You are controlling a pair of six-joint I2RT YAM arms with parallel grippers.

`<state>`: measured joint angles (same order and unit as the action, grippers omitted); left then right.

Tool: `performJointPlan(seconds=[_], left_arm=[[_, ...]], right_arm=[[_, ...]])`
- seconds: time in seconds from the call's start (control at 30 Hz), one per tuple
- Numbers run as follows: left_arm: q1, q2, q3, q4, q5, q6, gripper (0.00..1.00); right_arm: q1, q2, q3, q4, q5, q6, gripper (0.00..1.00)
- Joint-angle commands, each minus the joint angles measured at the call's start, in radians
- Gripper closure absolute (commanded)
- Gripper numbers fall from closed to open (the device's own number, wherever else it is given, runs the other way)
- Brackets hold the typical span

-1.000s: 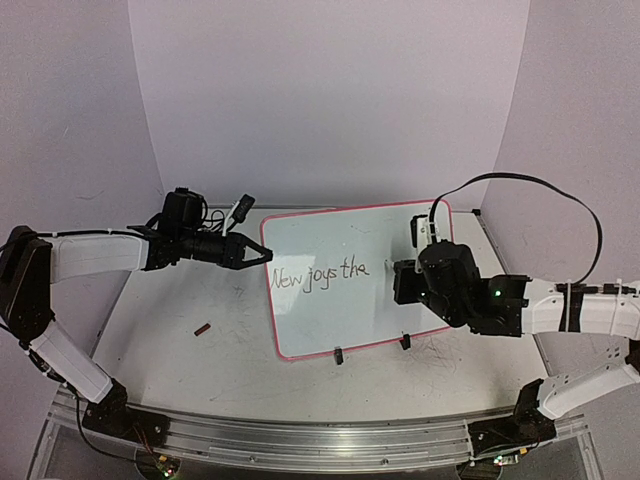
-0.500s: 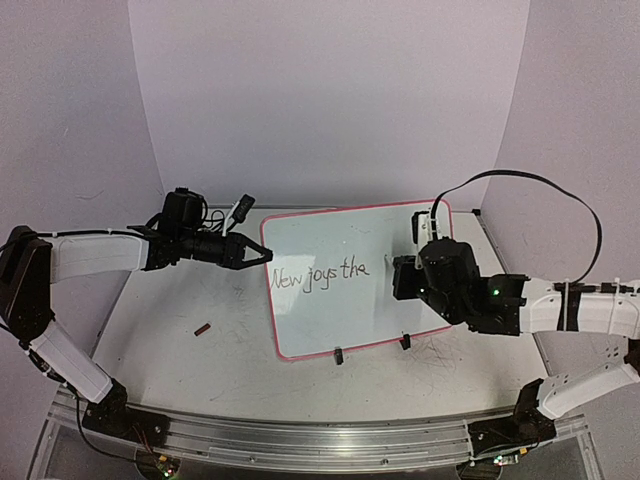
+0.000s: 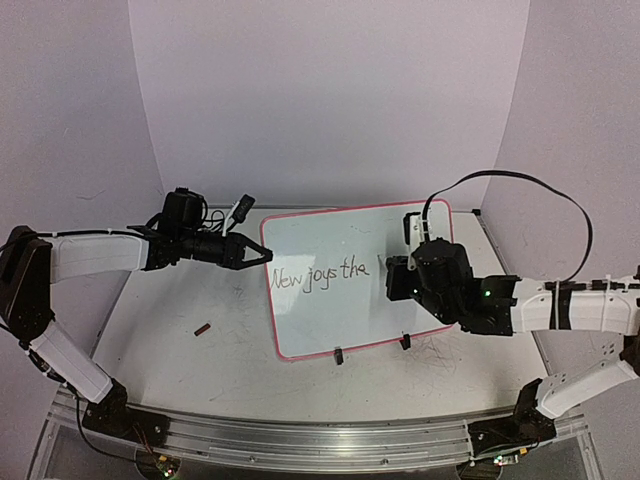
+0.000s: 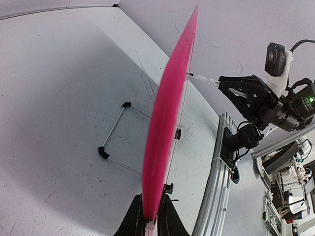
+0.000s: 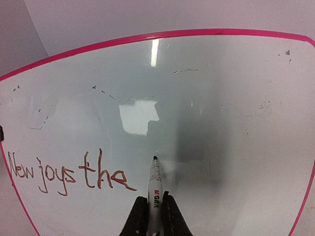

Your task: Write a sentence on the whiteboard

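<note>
Pinching the whiteboard [image 3: 330,320] by its left rim, the left gripper [image 3: 262,255] is clamped tight. The right gripper [image 5: 153,216] grips a marker [image 5: 154,184], tip at the board just right of the sentence [image 3: 320,274] "New joys the"; board propped on the table [image 3: 180,350].

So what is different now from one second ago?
The right gripper, holding the marker, shifted slightly left and farther away over the whiteboard, just past the sentence. The left gripper still clamps the board's edge; the words are unchanged.

White links [image 3: 90,255], black joints [image 3: 20,272], black left pincer [image 3: 266,255], looping black cable [image 3: 510,174].
</note>
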<state>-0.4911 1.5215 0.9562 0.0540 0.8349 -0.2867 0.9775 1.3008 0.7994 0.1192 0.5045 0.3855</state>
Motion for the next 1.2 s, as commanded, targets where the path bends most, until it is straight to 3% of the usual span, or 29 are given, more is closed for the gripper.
performJointPlan(seconds=[0.0, 1.17], left_arm=[[-0.034, -0.004, 0.031, -0.036, 0.008, 0.004, 0.91], [-0.035, -0.004, 0.031, -0.039, 0.007, 0.006, 0.91]], right_arm=[[-0.013, 0.02, 0.027, 0.033, 0.026, -0.004, 1.0], [-0.012, -0.011, -0.05, -0.089, -0.088, 0.047, 1.0]])
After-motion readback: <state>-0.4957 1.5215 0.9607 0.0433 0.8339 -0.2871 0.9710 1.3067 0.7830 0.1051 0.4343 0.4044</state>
